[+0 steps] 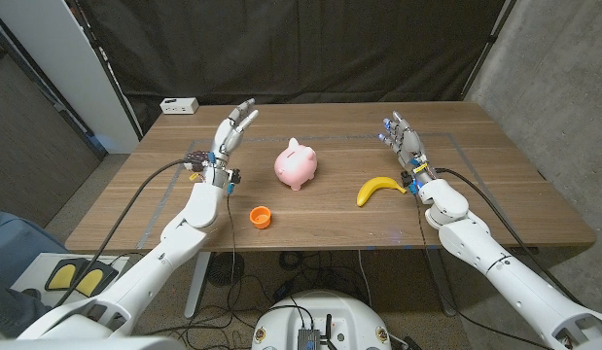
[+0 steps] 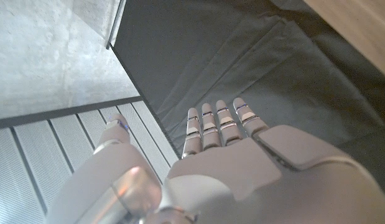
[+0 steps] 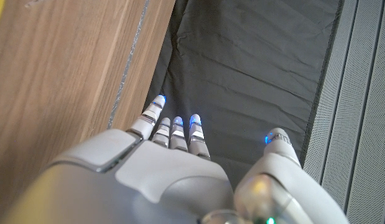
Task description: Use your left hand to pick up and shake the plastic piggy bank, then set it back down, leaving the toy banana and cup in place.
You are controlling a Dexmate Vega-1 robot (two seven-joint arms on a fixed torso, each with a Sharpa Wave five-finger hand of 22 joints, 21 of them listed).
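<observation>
Far side of pig (image 1: 297, 163) hidden; coin slot too small to tell. Interior of cup (image 1: 261, 217) too small to tell. White box (image 1: 179, 106) at table's (image 1: 330, 228) far corner: markings unreadable. Both arms cut off at bottom corners.

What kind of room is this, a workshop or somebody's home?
Probably a lab or test studio: a black curtain hangs behind the wooden table, cables trail underneath, and toys like the piggy bank are set out.

Robot test lab, wooden table (image 1: 495, 209) against black curtain backdrop (image 1: 310, 49), bare concrete wall (image 1: 558, 87), loose cables (image 1: 310, 262) on floor beneath, small white box (image 1: 179, 106) at table's far corner
</observation>
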